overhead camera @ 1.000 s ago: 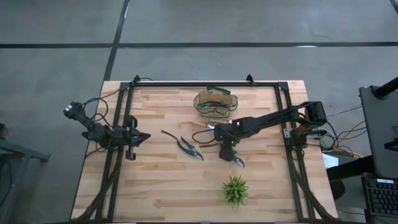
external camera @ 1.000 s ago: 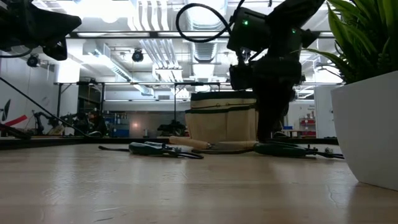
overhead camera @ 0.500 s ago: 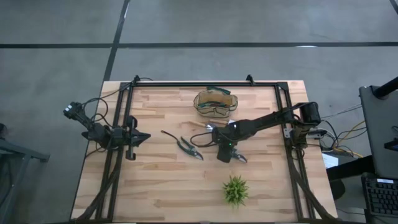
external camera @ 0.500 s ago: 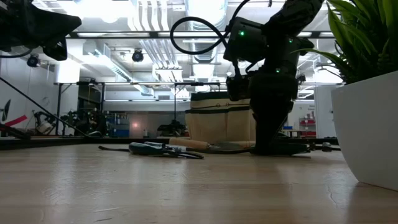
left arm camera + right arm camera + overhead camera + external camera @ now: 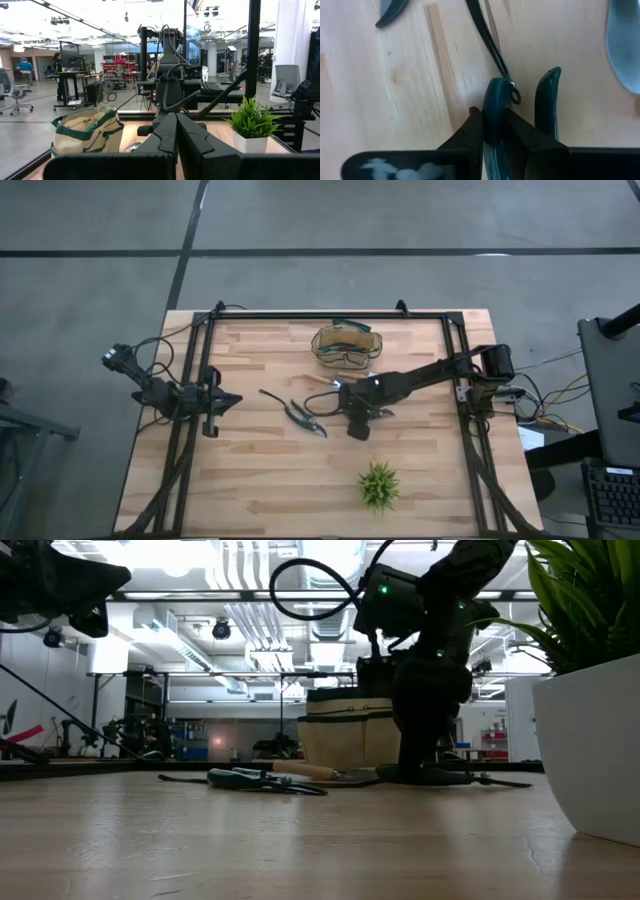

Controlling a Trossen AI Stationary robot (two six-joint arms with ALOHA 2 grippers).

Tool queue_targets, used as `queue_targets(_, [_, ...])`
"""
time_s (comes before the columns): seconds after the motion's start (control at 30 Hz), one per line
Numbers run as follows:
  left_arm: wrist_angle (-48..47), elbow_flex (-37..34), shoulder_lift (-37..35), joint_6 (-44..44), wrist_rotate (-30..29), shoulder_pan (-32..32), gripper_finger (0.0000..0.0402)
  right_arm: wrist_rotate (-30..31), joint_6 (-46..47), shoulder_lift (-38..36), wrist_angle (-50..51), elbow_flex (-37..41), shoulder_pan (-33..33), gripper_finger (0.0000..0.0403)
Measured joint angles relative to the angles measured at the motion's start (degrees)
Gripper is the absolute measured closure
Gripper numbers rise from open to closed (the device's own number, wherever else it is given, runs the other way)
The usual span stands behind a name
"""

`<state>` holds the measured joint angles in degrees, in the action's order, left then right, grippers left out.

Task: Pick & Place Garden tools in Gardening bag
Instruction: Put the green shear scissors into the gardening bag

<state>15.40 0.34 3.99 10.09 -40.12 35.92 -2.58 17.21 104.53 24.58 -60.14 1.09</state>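
My right gripper (image 5: pixel 357 423) is down at the table's middle, shut on teal-handled shears (image 5: pixel 379 414) that lie beside it. Dark-handled pruning shears (image 5: pixel 303 416) lie flat to the left. The wooden-handled trowel (image 5: pixel 327 383) lies just beyond, and its blade shows in the right wrist view (image 5: pixel 625 45). The tan gardening bag (image 5: pixel 345 345) with green trim stands at the far middle. My left gripper (image 5: pixel 232 400) waits shut and empty at the table's left (image 5: pixel 176 120). My right gripper pinches one teal handle (image 5: pixel 495 95) of the shears between its two fingers, near that handle's free end. The fingers lie along the handle. The second handle (image 5: pixel 548 95) stays free outside one finger. The low view shows the shears (image 5: pixel 470 778) level at the tabletop.
A spiky green plant in a white pot (image 5: pixel 378 486) stands near the front, right of middle. A black strap (image 5: pixel 489 35) lies on the wood ahead of the held handle. Black frame rails (image 5: pixel 470 430) run along both table sides. Bare wood lies at front left.
My right gripper has gone a little toward the table's left edge. The teal-handled shears have slid with it along the table, from the near-right side of the gripper up toward the far side, turning about as they went.
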Motion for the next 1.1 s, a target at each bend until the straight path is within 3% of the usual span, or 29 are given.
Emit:
queue_targets(0.3, [-0.02,0.00,0.00,0.01,0.00,0.00,0.0388,0.03,-4.30,-0.94,-0.80,-3.45,0.03,0.0367])
queue_targets(0.53, [-0.02,0.00,0.00,0.01,0.00,0.00,0.0388,1.09,-7.49,-6.60,-6.43,-1.51,0.03,0.0367])
queue_targets(0.9, [-0.37,0.00,0.02,0.02,0.03,0.01,0.0388,13.73,-12.59,-25.69,-15.41,10.36,0.03,0.0367])
queue_targets(1.1, [-0.50,0.00,0.02,0.00,0.02,0.02,0.0388,18.04,-17.18,-39.04,-29.73,22.14,-0.89,0.0367])
